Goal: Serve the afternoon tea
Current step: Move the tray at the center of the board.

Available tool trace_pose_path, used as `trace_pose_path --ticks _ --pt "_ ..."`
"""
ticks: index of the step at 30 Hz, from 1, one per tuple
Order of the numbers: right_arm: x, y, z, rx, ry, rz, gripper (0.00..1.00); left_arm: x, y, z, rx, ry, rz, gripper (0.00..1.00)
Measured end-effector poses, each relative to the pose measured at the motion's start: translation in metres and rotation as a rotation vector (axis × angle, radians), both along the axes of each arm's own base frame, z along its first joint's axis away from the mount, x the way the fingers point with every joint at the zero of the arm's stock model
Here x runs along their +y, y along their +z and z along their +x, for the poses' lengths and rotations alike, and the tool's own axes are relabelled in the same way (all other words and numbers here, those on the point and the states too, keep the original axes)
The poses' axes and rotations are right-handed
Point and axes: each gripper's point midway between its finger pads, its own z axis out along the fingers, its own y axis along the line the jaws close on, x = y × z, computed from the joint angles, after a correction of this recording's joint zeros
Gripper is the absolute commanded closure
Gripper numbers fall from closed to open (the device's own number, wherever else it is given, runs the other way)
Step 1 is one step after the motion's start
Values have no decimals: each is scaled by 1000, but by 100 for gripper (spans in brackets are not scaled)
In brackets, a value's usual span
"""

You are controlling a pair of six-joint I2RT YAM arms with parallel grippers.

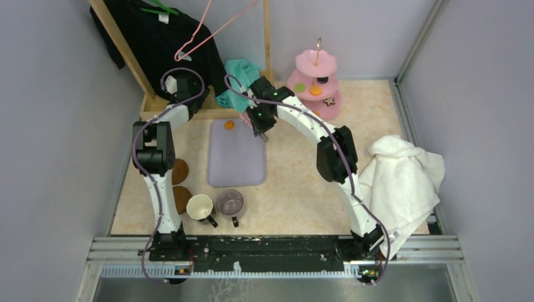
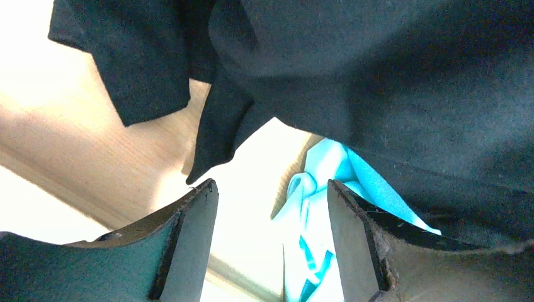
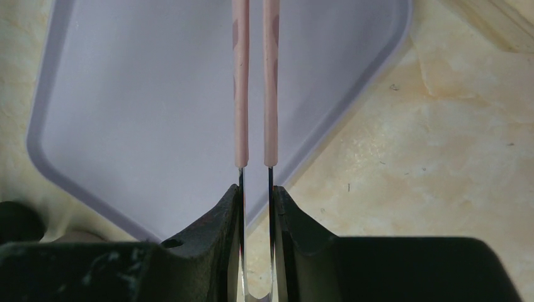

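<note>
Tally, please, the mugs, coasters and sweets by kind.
Mugs: 2 (cream mug, greyish-purple see-through mug)
Brown round coasters: 2
Small sweets: 6 (first orange round on lavender plastic tray; green round, second and third orange rounds, black round, star cookie on pink three-tier stand)
Total: 10

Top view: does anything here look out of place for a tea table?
Yes. A white towel lies crumpled at the right edge, and a black garment hangs at the back with a teal cloth bunched beside it. One orange sweet sits alone on the lavender tray.
</note>
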Motion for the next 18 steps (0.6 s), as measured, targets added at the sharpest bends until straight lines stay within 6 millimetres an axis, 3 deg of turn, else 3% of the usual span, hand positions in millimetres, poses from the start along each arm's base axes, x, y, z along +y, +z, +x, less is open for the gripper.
trace_pose_path --ticks 7,13,18 --pt "3 -31 -1 47 9 -16 95 -3 5 -15 -3 1 -9 30" --pt "4 -41 3 40 2 -30 95 -3 7 -20 -1 6 -19 30" --pt "-1 -69 6 62 -12 -80 96 -4 12 -31 0 8 -27 30"
